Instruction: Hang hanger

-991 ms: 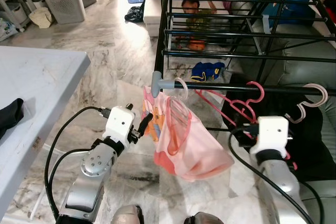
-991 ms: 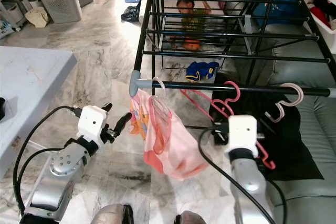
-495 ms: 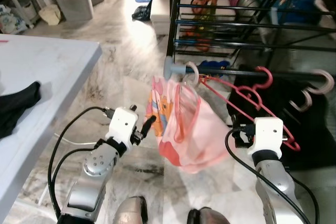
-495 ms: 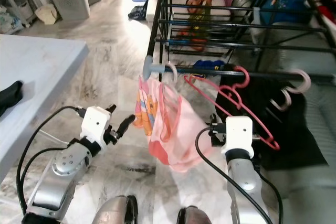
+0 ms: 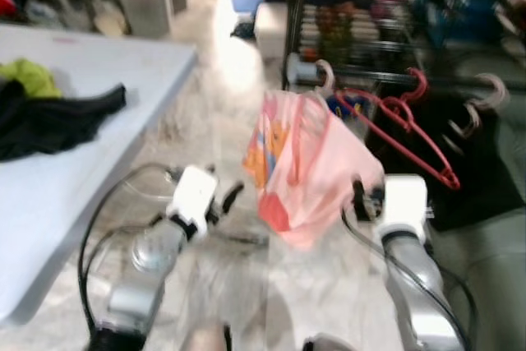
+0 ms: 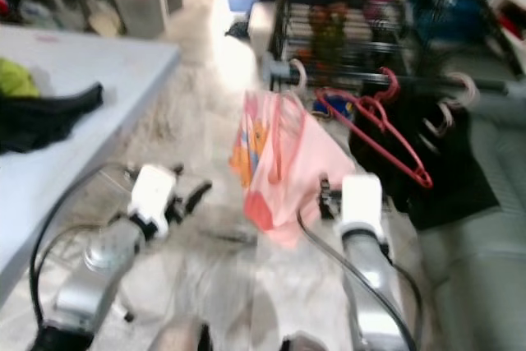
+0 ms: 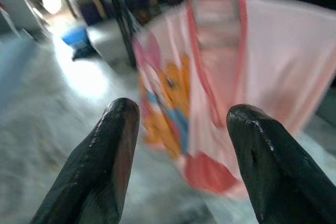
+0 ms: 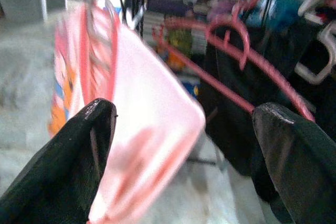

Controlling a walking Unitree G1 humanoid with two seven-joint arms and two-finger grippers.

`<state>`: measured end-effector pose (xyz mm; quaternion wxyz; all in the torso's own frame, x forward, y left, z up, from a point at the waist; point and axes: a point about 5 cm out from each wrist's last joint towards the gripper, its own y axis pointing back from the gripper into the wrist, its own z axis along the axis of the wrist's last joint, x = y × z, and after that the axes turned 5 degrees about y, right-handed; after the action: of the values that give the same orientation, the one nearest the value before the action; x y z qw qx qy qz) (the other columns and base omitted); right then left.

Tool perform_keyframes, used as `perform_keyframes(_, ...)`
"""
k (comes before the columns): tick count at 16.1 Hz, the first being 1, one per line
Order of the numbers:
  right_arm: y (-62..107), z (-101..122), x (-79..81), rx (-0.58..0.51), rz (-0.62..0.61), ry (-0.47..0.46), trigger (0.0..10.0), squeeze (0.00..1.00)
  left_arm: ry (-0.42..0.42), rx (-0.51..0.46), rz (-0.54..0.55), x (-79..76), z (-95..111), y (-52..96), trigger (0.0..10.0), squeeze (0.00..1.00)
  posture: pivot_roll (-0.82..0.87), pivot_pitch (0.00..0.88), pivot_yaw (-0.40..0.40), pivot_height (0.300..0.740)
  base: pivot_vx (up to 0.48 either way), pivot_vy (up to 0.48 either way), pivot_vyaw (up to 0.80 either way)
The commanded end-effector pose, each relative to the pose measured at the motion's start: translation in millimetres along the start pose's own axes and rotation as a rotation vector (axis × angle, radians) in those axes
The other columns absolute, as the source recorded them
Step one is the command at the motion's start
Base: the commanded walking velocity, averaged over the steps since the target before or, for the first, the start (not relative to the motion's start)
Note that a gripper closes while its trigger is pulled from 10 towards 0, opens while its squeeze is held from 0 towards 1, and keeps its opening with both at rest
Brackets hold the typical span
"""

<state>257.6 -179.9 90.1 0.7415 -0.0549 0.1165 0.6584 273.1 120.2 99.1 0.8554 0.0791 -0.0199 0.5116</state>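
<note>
Hanging from the drying rack's front rail (image 5: 386, 78) by a pale hanger hook (image 5: 325, 77), with a pink child's garment (image 5: 306, 166) draped over it, in the blurred left eye view; red hanger (image 5: 411, 133) hooked bare on the same rail just to the right, pale hooks further along; left pincer (image 5: 223, 200) low and left of the garment, apart from it, right pincer (image 5: 359, 200) low and just beside its lower right edge, contact not readable through the blur; dark clothes (image 5: 57, 113) heaped on the grey surface (image 5: 99, 187) to the left. Repeating the same layout in the right eye view, equally smeared. Looking along the left pincer's fingers (image 7: 113, 156) in the left wrist view: spread wide apart, holding nothing, the garment with its orange cartoon print hanging ahead between them. Showing the right pincer's fingers (image 8: 86, 156) also wide apart and empty in the right wrist view, pink cloth close by one finger, red hanger and dark cloth beyond. Judging the load: light, hanger frame thin, stiff and probably slick, cloth soft and prone to sliding off; best taken at the hanger's neck just under the hook, not by the fabric.
</note>
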Motion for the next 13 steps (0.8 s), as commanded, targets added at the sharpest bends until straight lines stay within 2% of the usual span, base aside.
perform_keyframes(1, -7.5, 1, -1.5, -0.007, -0.017, -0.003, 10.0, 0.0, -0.004, -0.025, 0.013, 2.3, 5, -3.1, 10.0, 0.0, 0.03, 0.0, 0.03, 0.74, 0.0, 0.0, 0.0)
perform_keyframes(4, -19.4, 6, -4.2, -0.025, -0.047, 0.004, 10.0, 0.0, -0.015, -0.05, 0.046, 12.3, 12, -6.9, 10.0, 0.0, 0.05, 0.0, 0.014, 0.74, 0.0, 0.0, 0.0)
perform_keyframes(6, -16.4, 4, -13.6, -0.022, -0.081, 0.004, 10.0, 0.0, 0.014, -0.073, 0.012, 8.4, 9, 0.8, 10.0, 0.0, 0.04, 0.0, 0.007, 0.74, 0.0, 0.0, 0.0)
perform_keyframes(7, -11.2, 1, -17.3, -0.014, -0.084, 0.004, 10.0, 0.0, 0.035, -0.074, 0.017, 8.5, 6, 4.6, 10.0, 0.0, 0.03, 0.0, 0.006, 0.74, 0.0, 0.0, 0.0)
perform_keyframes(10, 20.9, -16, -24.5, 0.02, -0.056, 0.036, 10.0, 0.0, 0.033, -0.052, 0.008, 11.6, -8, 22.7, 10.0, 0.0, -0.01, 0.0, 0.03, 0.74, 0.0, 0.0, 0.0)
perform_keyframes(13, 32.6, -19, -31.2, 0.034, -0.083, 0.037, 10.0, 0.0, 0.056, -0.032, 0.039, 20.1, -13, 33.0, 10.0, 0.0, -0.03, 0.0, 0.053, 0.74, 0.0, 0.0, 0.0)
